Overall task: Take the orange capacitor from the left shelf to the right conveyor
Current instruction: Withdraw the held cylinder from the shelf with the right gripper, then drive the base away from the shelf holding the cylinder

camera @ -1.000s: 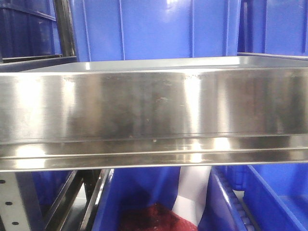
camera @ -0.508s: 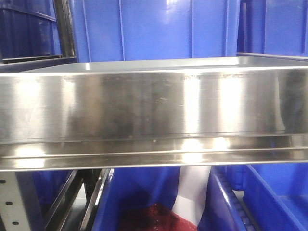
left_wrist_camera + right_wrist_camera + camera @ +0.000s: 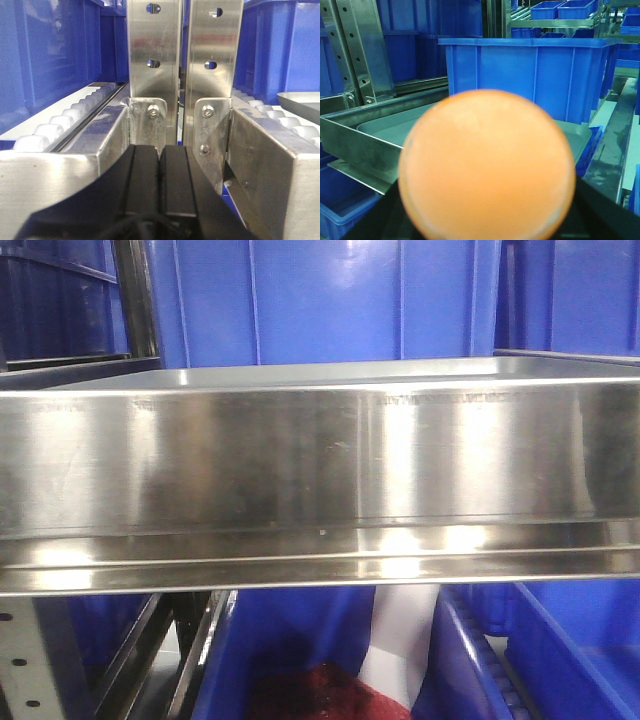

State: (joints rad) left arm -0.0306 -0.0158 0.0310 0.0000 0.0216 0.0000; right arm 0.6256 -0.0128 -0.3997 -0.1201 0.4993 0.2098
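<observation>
Only the shine has moved: on the shelf [image 3: 320,460], the dark patch on the right end of the front lip is narrower than a second ago. You can see that the shelf itself has stayed put.

Your right gripper [image 3: 485,217] is holding the capacitor [image 3: 487,165]. In the right wrist view you look straight at its flat orange top. It is so close that it is a big blurry circle. Dark bits of the gripper show at both bottom corners, right against the circle. The pads themselves are hidden behind it.

The capacitor is up in the air, in front of the shelf and not touching it. It covers the middle of the shelf from this view. You can see the shelf's steel lip poking out to the left of the circle. A big blue bin [image 3: 520,75] stands just behind the shelf.

Your left gripper [image 3: 160,160] is clenched, with its two black fingers [image 3: 142,175] pressed flat together and nothing between them. It sits close in front of two steel posts [image 3: 152,60]. White rollers [image 3: 50,132] run along both sides.

From the front, more blue bins [image 3: 320,300] stand behind the shelf. Another bin [image 3: 290,640] sits under the shelf with something red [image 3: 310,695] in it.
</observation>
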